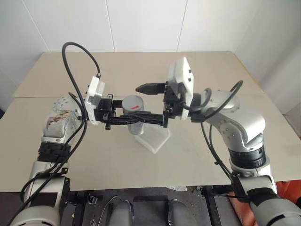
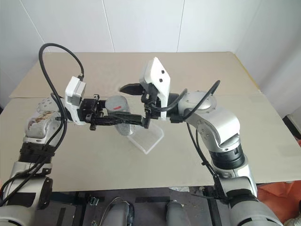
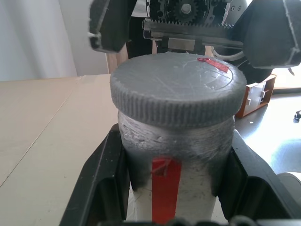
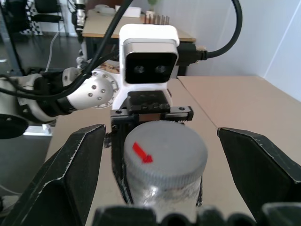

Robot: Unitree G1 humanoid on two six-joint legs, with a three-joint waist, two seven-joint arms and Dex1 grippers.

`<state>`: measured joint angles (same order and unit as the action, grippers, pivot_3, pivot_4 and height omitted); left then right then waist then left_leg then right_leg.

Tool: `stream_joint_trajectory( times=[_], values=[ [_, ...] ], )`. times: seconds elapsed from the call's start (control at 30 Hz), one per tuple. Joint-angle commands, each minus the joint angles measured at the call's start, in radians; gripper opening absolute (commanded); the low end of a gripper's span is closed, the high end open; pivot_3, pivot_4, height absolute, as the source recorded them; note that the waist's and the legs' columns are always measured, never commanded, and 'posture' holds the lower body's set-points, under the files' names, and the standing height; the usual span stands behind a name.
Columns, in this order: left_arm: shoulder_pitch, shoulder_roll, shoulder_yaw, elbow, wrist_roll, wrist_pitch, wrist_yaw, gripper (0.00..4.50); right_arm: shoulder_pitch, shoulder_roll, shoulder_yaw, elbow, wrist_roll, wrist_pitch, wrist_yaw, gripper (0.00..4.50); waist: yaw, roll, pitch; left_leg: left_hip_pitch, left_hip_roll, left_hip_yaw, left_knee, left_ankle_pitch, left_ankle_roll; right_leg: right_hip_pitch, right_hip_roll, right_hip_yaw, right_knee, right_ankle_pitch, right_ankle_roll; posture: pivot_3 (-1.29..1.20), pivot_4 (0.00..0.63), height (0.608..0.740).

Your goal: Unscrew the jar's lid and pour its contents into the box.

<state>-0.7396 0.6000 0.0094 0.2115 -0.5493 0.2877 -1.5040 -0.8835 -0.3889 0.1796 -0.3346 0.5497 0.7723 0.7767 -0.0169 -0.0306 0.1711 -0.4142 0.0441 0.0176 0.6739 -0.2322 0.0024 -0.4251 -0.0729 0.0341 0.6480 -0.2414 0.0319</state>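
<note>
The cardboard-covered table (image 1: 70, 150) fills most of the head view. At centre frame, the box (image 1: 153, 138) rests on it, directly below my grippers. My right gripper (image 4: 155, 174) has its jaws spread wide either side of the lid (image 4: 165, 149), touching nothing. My left gripper (image 3: 176, 181) pinches the jar (image 3: 176, 162) by its body, lid screwed on, above the box.
</note>
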Motion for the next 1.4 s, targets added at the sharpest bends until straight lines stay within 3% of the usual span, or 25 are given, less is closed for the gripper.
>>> stream_joint_trajectory(
  times=[0.03,0.43,0.97,1.4],
  values=[
    [-0.028,0.001,0.009,-0.013,-0.003,-0.013,-0.005,2.03,-0.042,0.025,0.012,0.014,-0.026,-0.003,-0.031,4.42,0.000,0.000,0.000,0.000,0.000,0.000,0.000,0.000,0.000,0.000,0.000,0.000,0.000,0.000,0.000,0.00,0.150,0.740],
    [-0.017,0.016,0.015,-0.027,-0.007,-0.008,-0.009,2.03,-0.076,0.102,0.005,0.132,-0.065,-0.016,-0.059,4.42,0.000,0.000,0.000,0.000,0.000,0.000,0.000,0.000,0.000,0.000,0.000,0.000,0.000,0.000,0.000,0.00,0.150,0.740],
    [0.000,0.053,0.031,-0.043,-0.015,-0.005,-0.018,2.03,0.034,-0.085,-0.103,0.072,-0.031,-0.045,-0.001,4.42,0.002,0.000,0.000,0.000,0.000,0.000,0.000,0.000,0.000,0.000,0.000,0.000,0.000,0.000,0.000,0.00,0.150,0.740],
    [-0.006,0.036,0.027,-0.029,-0.009,-0.007,-0.018,2.03,0.107,-0.142,-0.133,-0.052,0.028,-0.042,0.048,4.42,0.002,0.000,0.000,0.000,0.000,0.000,0.000,0.000,0.000,0.000,0.000,0.000,-0.001,0.000,0.000,0.00,0.150,0.740]
  ],
)
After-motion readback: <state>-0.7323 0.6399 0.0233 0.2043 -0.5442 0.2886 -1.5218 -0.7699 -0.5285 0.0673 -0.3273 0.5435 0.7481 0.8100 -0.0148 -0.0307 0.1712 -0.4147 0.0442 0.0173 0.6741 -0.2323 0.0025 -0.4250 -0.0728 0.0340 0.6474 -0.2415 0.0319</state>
